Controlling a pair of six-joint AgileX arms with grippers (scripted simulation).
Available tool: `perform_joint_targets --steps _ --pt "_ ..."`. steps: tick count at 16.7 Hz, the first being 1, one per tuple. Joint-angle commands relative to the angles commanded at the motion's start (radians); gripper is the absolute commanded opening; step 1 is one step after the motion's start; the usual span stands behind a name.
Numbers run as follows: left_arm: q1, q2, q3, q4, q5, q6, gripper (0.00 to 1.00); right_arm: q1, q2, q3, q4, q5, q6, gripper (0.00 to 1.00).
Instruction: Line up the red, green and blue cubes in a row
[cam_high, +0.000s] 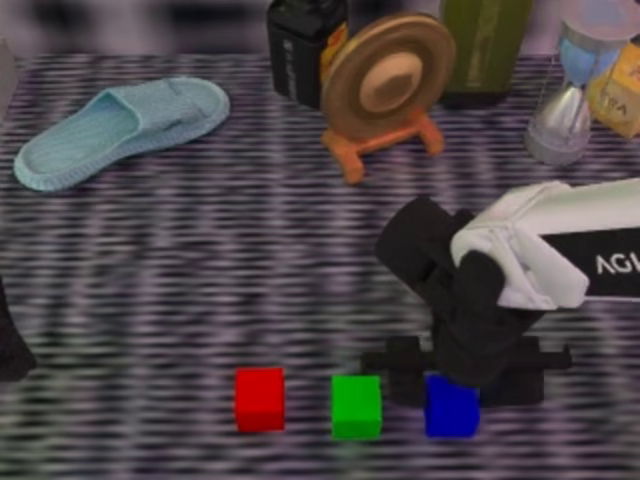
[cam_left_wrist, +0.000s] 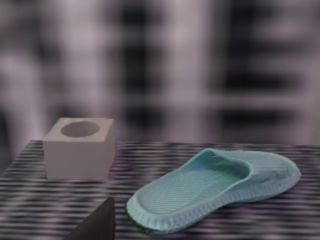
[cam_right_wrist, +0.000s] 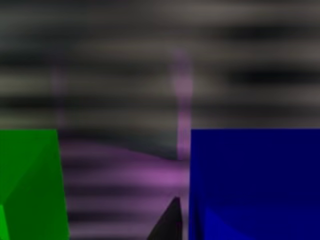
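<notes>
The red cube (cam_high: 259, 399), the green cube (cam_high: 356, 407) and the blue cube (cam_high: 452, 410) stand side by side in a row near the table's front edge, with small gaps between them. My right gripper (cam_high: 460, 385) hangs low over the blue cube, open, its fingers spread on either side of it. In the right wrist view one dark fingertip (cam_right_wrist: 167, 222) sits just beside the blue cube (cam_right_wrist: 255, 185), a thin gap apart, with the green cube (cam_right_wrist: 30, 185) farther off. My left arm (cam_high: 10, 345) is parked at the left edge, one finger (cam_left_wrist: 95, 225) showing.
A pale blue slipper (cam_high: 120, 120) lies at the back left. Along the back stand a black box (cam_high: 305, 50), a wooden disc on an orange stand (cam_high: 385, 80), a green bottle (cam_high: 485, 50), an hourglass (cam_high: 570, 90) and a yellow box (cam_high: 620, 90). A white hollowed block (cam_left_wrist: 79, 147) sits beyond the slipper (cam_left_wrist: 215, 185).
</notes>
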Motion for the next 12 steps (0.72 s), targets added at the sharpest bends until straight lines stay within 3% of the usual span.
perform_joint_targets --steps 2,3,12 --pt "0.000 0.000 0.000 0.000 0.000 0.000 1.00 0.000 0.000 0.000 0.000 0.000 0.000 0.98" --pt "0.000 0.000 0.000 0.000 0.000 0.000 1.00 0.000 0.000 0.000 0.000 0.000 0.000 1.00" --pt "0.000 0.000 0.000 0.000 0.000 0.000 1.00 -0.001 -0.002 0.003 -0.004 0.000 0.001 1.00"
